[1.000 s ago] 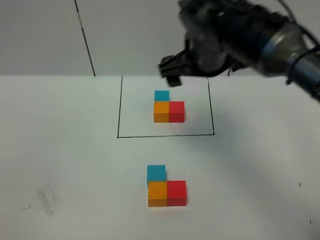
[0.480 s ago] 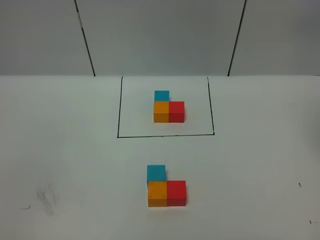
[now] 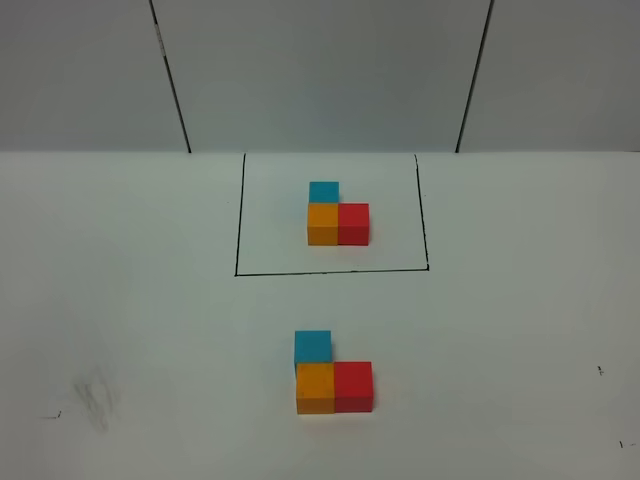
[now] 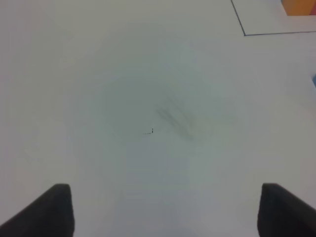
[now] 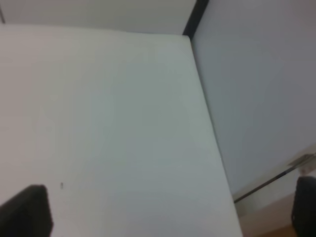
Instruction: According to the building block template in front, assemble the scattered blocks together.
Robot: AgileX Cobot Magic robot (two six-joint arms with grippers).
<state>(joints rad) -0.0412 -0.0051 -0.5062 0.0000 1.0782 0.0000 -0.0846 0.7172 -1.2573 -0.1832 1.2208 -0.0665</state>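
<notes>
Your template sits inside the black outline at the far side of the bench — blue behind orange, red on orange's right. The loose blocks lie nearer, touching in the same L. Both claws are spread and empty — left claw over a smudge, right claw over the bench edge. You'll find no readable writing.
</notes>
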